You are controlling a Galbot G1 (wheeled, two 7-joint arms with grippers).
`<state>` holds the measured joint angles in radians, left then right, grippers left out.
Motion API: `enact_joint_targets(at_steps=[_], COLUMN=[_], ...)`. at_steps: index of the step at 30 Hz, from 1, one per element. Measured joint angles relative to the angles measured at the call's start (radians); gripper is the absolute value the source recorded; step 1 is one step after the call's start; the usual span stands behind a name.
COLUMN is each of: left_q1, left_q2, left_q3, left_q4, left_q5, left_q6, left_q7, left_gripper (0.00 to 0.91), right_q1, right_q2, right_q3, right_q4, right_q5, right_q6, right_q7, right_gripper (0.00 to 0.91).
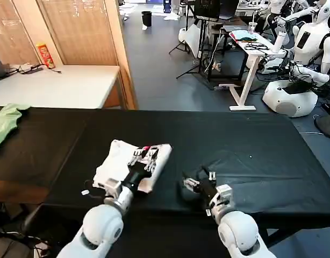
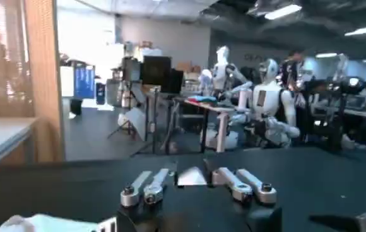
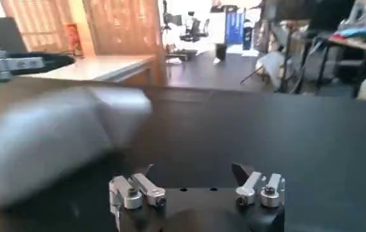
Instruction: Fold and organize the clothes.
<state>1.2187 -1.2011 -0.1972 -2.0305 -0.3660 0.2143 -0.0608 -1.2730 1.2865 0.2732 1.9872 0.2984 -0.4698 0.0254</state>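
The folded T-shirt (image 1: 134,164) lies directly under the spread-fingered left gripper (image 1: 145,157), while the right gripper (image 1: 196,180), also unclenched, sits just right.

A black-covered table (image 1: 251,145) spans the foreground. Behind it on the left stands a pale desk (image 1: 68,86) bearing a red snack can (image 1: 46,55), backed by wooden-framed blinds (image 1: 73,29). The floor (image 1: 159,64) is dark grey. Farther back stands a white desk (image 1: 251,59), with ceiling strip lights (image 2: 283,11) overhead.
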Motion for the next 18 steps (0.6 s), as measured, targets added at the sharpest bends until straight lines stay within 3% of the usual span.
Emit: enact_joint_targets(at_steps=[4, 14, 15, 18], left_q1=[0.013, 0.05, 0.056, 0.068], left_q2=[0.006, 0.017, 0.02, 0.025], left_q3=[-0.008, -0.046, -0.051, -0.062], left_q4=[0.0, 0.001, 0.001, 0.0], left_q5=[0.011, 0.026, 0.027, 0.027], left_q6=[-0.056, -0.09, -0.093, -0.1], left_q7=[0.016, 0.011, 0.011, 0.01], left_gripper=[0.878, 0.878, 0.878, 0.878], right_q1=[0.021, 0.076, 0.079, 0.09], right_q2=[0.002, 0.051, 0.057, 0.079], right_q3=[-0.031, -0.097, -0.1, -0.105], right_q4=[-0.013, -0.08, -0.085, -0.108], right_q5=[0.042, 0.112, 0.115, 0.136], right_q6=[-0.018, -0.04, -0.04, -0.043], right_q7=[-0.001, 0.061, 0.065, 0.082], right_gripper=[0.878, 0.878, 0.761, 0.634])
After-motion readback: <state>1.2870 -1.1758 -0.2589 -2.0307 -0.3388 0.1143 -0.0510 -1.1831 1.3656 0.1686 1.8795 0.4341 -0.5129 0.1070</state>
